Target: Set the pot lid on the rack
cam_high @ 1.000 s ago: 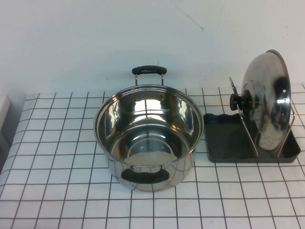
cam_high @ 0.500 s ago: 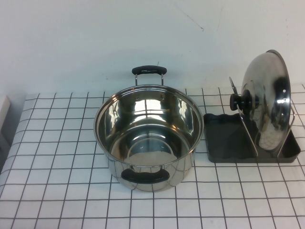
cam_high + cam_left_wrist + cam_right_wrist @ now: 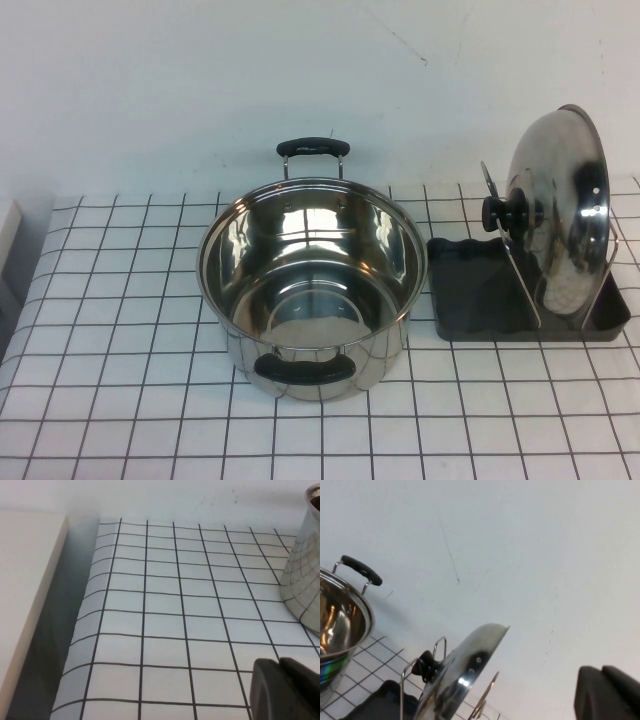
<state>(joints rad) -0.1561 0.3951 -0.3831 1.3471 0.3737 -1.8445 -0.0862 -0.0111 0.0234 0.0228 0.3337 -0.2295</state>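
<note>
Both grippers are out of the high view, can't tell their state. Pot lid (image 3: 565, 215) stands on edge in the rack (image 3: 478, 300), right of frame; a bump could tip it.

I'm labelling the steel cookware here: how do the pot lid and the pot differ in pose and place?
The pot lid stands on edge in the rack, knob facing the pot; the pot sits upright and open on the checked table. The lid has one central black knob, the pot two black side handles. Both are shiny steel. Neither the left gripper nor the right gripper touches either.
</note>
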